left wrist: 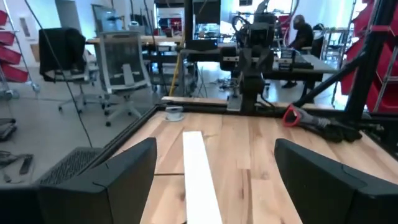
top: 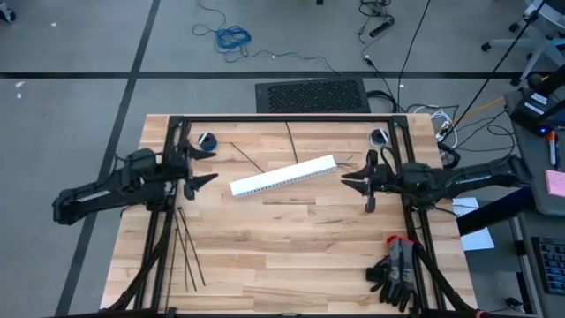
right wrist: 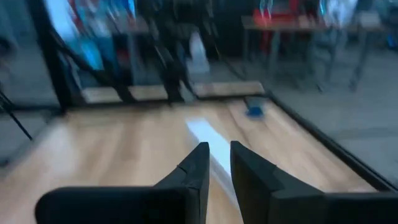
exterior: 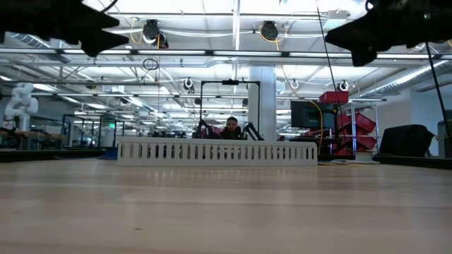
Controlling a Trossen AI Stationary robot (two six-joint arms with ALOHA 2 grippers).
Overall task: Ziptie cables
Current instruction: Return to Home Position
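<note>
Several zipties lie loose on the table, near the left gripper, whose fingers are spread wide. The right gripper, fingers nearly together, hovers by the white duct, well apart from them.

This is a large open-plan robotics lab. The low view shows a high ceiling with exposed pipes and bright strip lights. Beneath it stand a white robot arm, a monitor, red storage bins and a person seated at a bench. The left wrist view shows 2 office chairs on a grey concrete floor. Loose cords, including a blue coiled cord, lie there.
</note>
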